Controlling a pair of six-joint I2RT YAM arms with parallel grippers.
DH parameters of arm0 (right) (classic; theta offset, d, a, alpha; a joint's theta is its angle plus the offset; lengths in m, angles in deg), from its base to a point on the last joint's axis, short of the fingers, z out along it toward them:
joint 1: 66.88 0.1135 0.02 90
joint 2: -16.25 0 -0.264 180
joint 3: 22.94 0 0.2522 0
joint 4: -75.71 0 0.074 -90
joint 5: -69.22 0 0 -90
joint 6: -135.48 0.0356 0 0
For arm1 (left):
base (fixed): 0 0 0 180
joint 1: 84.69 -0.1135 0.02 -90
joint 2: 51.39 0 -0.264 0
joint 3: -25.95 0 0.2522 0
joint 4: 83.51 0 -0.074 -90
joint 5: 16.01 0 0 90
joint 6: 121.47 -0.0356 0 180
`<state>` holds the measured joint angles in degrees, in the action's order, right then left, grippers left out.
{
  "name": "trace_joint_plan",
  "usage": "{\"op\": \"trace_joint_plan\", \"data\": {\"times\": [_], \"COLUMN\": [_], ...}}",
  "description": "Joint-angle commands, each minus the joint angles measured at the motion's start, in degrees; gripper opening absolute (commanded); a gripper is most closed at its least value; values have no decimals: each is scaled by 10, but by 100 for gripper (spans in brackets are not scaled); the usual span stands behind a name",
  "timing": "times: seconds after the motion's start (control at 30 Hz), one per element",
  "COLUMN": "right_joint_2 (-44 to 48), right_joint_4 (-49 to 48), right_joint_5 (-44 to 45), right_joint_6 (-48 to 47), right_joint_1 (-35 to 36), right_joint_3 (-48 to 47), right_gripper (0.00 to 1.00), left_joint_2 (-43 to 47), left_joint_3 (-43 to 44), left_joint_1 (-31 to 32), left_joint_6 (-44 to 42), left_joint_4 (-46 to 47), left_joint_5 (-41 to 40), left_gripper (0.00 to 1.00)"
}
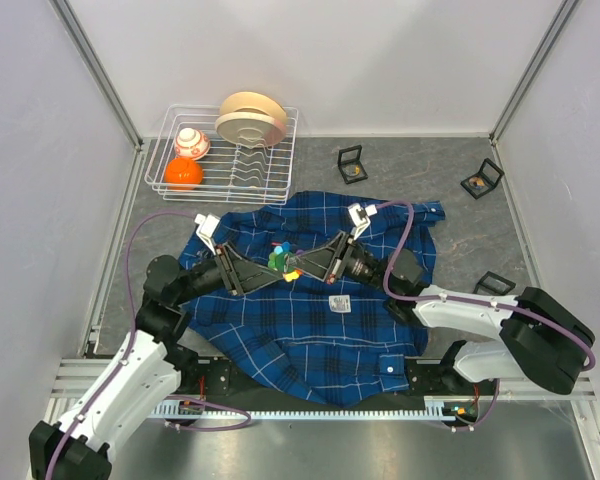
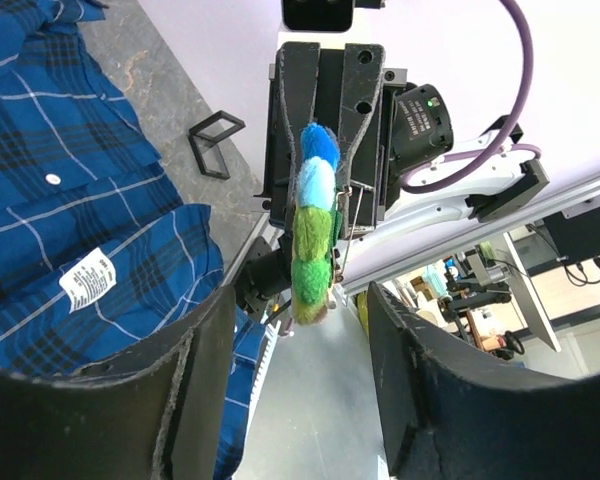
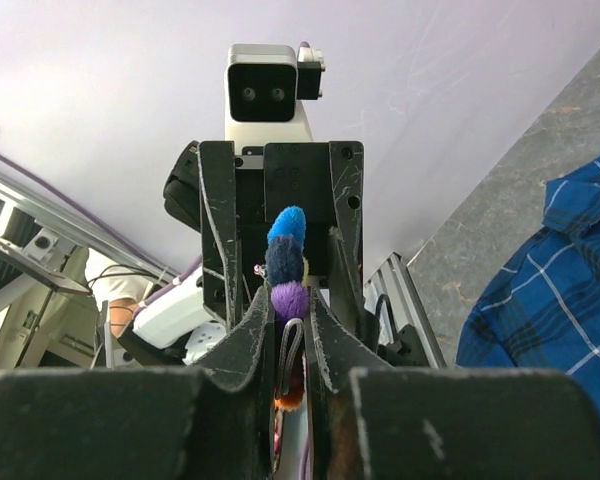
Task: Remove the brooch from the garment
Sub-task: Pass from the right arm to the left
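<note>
**Q:** Where is the brooch recorded?

**A:** The brooch (image 1: 283, 262), a row of coloured tufts, is seen at the centre of the overhead frame, raised above the garment (image 1: 310, 320). It is pinched between the nearly closed fingers of the right gripper (image 3: 288, 325). Whether it touches the cloth cannot be told.

**Q:** And the other claw?

**A:** The left gripper (image 2: 300, 310) is held wide apart. Its fingers stand on either side of the brooch, and nothing is gripped by them.

**Q:** How is the garment laid?

**A:** It is spread rumpled across the middle of the overhead frame, with a white label showing and its lower edge reaching the rail (image 1: 320, 400) at the bottom.

**Q:** What of the surface and the surroundings?

**A:** A grey mottled table (image 1: 400, 170) is noted, enclosed by plain white walls (image 1: 380, 60) with metal corner posts. A wire rack (image 1: 240, 172) stands at upper left, holding an orange bowl (image 1: 183, 173), a patterned bowl (image 1: 191, 143) and tan dishes (image 1: 251, 118). Three small black frames (image 1: 351, 163) lie apart from one another towards the upper right and right edge.
</note>
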<state>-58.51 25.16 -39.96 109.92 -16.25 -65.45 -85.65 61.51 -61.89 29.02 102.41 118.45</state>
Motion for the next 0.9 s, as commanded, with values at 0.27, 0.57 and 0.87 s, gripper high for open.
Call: {"op": "trace_joint_plan", "data": {"times": [0.27, 0.57, 0.87], "right_joint_2": [17, 15, 22], "right_joint_4": [105, 116, 118], "right_joint_5": [35, 41, 44], "right_joint_6": [-46, -55, -57], "right_joint_1": [10, 13, 15], "right_joint_3": [-45, -59, -55], "right_gripper": [0, 0, 0], "left_joint_2": [-2, -27, -27], "left_joint_3": [99, 112, 110], "left_joint_1": [34, 59, 63], "left_joint_6": [-146, -165, -166], "left_joint_4": [-155, -164, -164], "left_joint_5": [-132, -146, -139], "left_gripper": [84, 64, 44]}}
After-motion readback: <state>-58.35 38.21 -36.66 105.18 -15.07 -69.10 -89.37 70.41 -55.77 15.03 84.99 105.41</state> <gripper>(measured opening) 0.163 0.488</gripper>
